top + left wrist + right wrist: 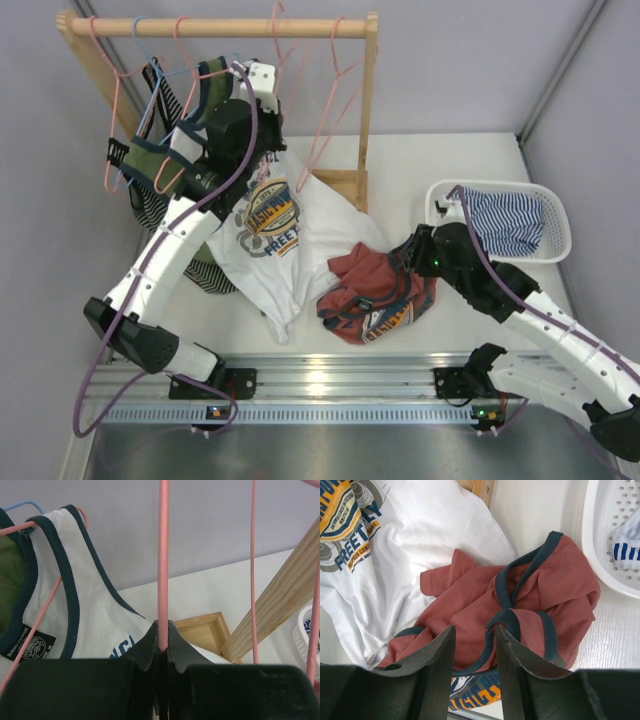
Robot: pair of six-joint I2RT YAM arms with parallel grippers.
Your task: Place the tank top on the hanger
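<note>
Left gripper (pixel 163 649) pinching hanger (pixel 163 555) wire. Right gripper (pixel 475 630) jaws part-spread astride tank top (pixel 470 595) trim, near white basket — thin fold may slip free.

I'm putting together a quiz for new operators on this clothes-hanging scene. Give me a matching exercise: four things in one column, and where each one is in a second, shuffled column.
Things
1. hanger
2. tank top
3. striped garment
4. white printed top

Places
A. in the white basket
B. clamped in the left gripper
C. crumpled on the table, at the right gripper
D. spread on the table by the rack

Pairs: 1-B; 2-C; 3-A; 4-D
</note>
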